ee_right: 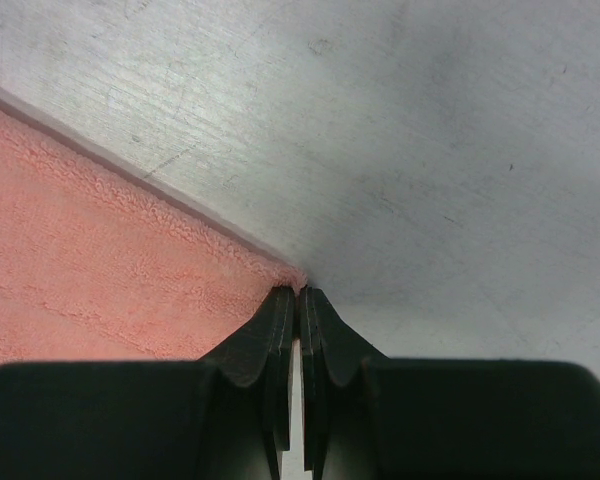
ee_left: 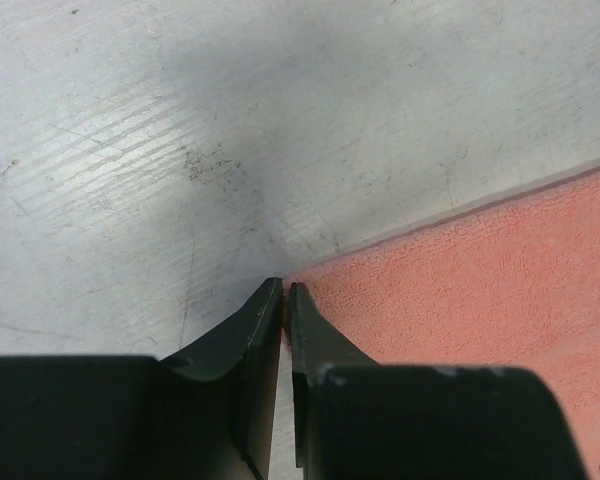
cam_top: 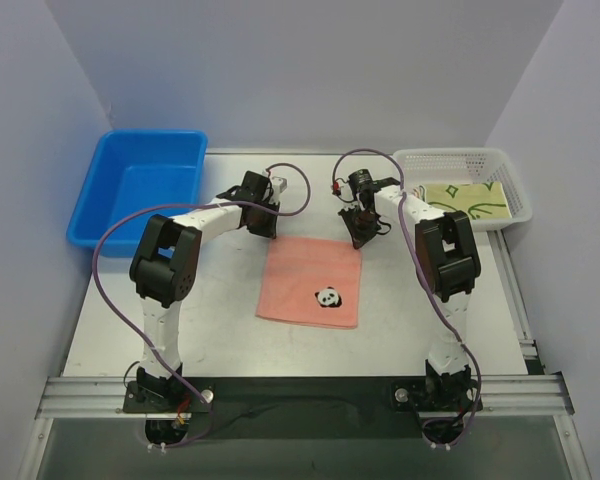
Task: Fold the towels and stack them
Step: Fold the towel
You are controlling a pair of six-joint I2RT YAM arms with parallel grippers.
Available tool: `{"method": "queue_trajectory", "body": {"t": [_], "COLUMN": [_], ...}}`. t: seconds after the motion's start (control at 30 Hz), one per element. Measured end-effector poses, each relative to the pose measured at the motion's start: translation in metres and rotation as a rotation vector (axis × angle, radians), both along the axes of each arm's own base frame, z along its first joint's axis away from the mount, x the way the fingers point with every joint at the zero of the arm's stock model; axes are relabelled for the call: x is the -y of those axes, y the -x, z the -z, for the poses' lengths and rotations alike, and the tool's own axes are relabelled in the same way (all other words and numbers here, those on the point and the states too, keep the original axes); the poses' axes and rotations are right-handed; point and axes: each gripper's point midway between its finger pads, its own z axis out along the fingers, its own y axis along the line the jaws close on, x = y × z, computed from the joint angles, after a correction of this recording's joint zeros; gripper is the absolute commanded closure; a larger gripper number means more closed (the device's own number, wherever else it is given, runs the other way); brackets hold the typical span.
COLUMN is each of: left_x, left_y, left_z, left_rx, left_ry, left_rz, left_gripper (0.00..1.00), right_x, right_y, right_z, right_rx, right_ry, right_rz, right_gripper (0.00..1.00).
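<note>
At opposite far corners, your left gripper (ee_left: pixel 285 290) is closing and your right gripper (ee_right: pixel 298 293) is clenched on the pink towel (cam_top: pixel 302 272), which lies flat at the middle of the table (cam_top: pixel 180 330). Raise both corners evenly and draw them to the near edge, so the fold lands square.

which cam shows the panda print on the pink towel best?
Top external: the whole panda print sits unobstructed on the pink towel. Both wrist views show only a towel corner, no readable print.
</note>
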Motion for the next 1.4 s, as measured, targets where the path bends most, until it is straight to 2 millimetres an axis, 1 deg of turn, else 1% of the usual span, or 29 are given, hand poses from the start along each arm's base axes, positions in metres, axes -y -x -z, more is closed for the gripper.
{"method": "queue_trajectory", "body": {"t": [0.03,0.17,0.27,0.3,0.5,0.63,0.73,0.93,1.03,1.1,1.17,1.27,1.33,1.4], "left_x": [-0.001,-0.002,-0.001,-0.001,-0.003,-0.010,-0.016,-0.017,-0.015,-0.015,-0.015,-0.015,-0.014,-0.015], "left_y": [0.000,0.000,-0.001,0.000,0.000,0.003,0.001,-0.011,-0.014,-0.014,-0.013,-0.004,0.000,0.007], "left_z": [0.000,0.000,0.000,0.000,-0.002,-0.004,-0.008,-0.020,-0.031,-0.044,-0.058,-0.079,-0.091,-0.097], "left_rx": [0.001,0.002,0.003,0.003,-0.007,-0.038,-0.045,-0.004,0.027,0.067,0.116,0.175,0.212,0.230], "left_ry": [-0.003,-0.007,-0.008,-0.008,-0.014,-0.025,-0.027,-0.007,0.012,0.033,0.059,0.098,0.123,0.141], "left_rz": [-0.002,-0.001,0.004,0.005,0.010,0.000,-0.010,-0.005,0.003,0.008,0.013,0.024,0.031,0.036], "left_gripper": [0.84,0.93,0.97,1.00,1.00,1.00,1.00,1.00,1.00,1.00,1.00,1.00,1.00,1.00], "right_x": [0.000,0.000,0.000,0.000,0.001,-0.001,-0.003,-0.004,-0.003,-0.002,0.000,0.004,0.004,0.004], "right_y": [0.000,0.000,0.000,0.000,-0.001,-0.004,-0.011,-0.028,-0.035,-0.039,-0.038,-0.031,-0.023,-0.015], "right_z": [0.000,0.000,-0.001,-0.001,-0.003,-0.007,-0.014,-0.034,-0.052,-0.068,-0.080,-0.095,-0.099,-0.100], "right_rx": [0.000,0.001,0.001,0.001,0.000,0.007,0.032,0.110,0.170,0.226,0.267,0.320,0.339,0.354], "right_ry": [0.000,0.000,0.000,0.000,0.006,0.004,-0.004,-0.009,-0.012,-0.022,-0.029,-0.044,-0.050,-0.054], "right_rz": [0.000,0.000,0.000,-0.001,0.001,-0.001,0.002,0.023,0.038,0.053,0.066,0.080,0.083,0.084], "right_gripper": [1.00,1.00,1.00,1.00,1.00,1.00,1.00,1.00,1.00,1.00,1.00,1.00,1.00,1.00]}}
